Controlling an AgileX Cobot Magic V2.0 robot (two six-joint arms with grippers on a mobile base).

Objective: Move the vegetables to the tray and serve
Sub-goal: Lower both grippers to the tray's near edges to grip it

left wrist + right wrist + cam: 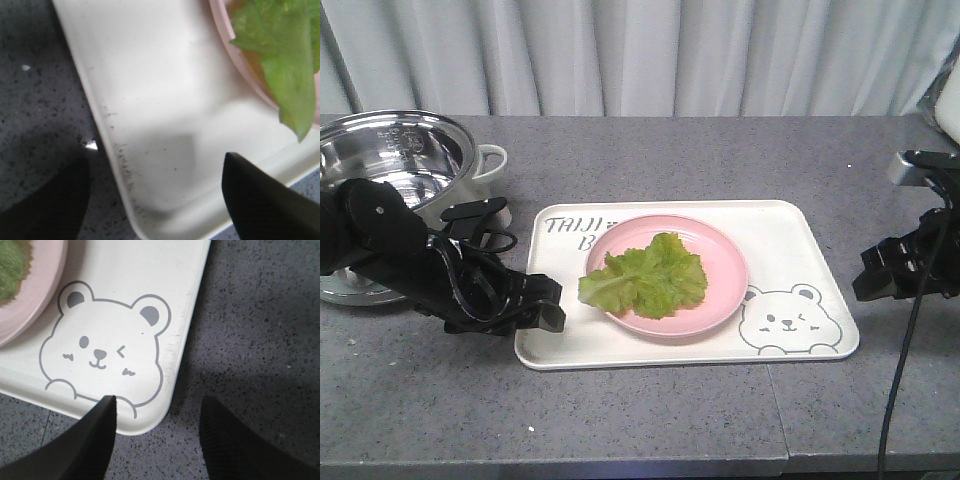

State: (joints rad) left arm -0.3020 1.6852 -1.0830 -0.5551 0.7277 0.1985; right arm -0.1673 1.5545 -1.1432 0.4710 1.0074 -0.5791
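Exterior front-facing view: the grey countertop [650, 160] runs across everything, and on it the cream tray [790, 240] lies with its long axis left to right, squarely between my two arms. Behind my left arm stands a steel pot [390, 160], well apart from the work. A pink plate [720, 260] sits on the tray, and the lettuce leaf [645, 278] rests on the plate, one end hanging over its left rim. So the vegetables look to me already transferred, and I judge that serving is what remains.

That move turns on the tray's two short ends. My left gripper [545, 305] is just beside the left end, near the front corner. My right gripper [868, 275] is near the right end but apart from it. The left arm is therefore the closer.

From the left wrist, my fingers [260, 205] are spread wide and hold nothing. One is over the bare counter outside the rim and the other is on the tray side, so the rim runs up between them. The leaf lies ahead and to the right of them.

From the right wrist, the fingers are likewise apart and empty. The tray's rounded front corner, below the bear drawing [105, 355], lies between the tips. I cannot tell whether either pair touches the plastic.
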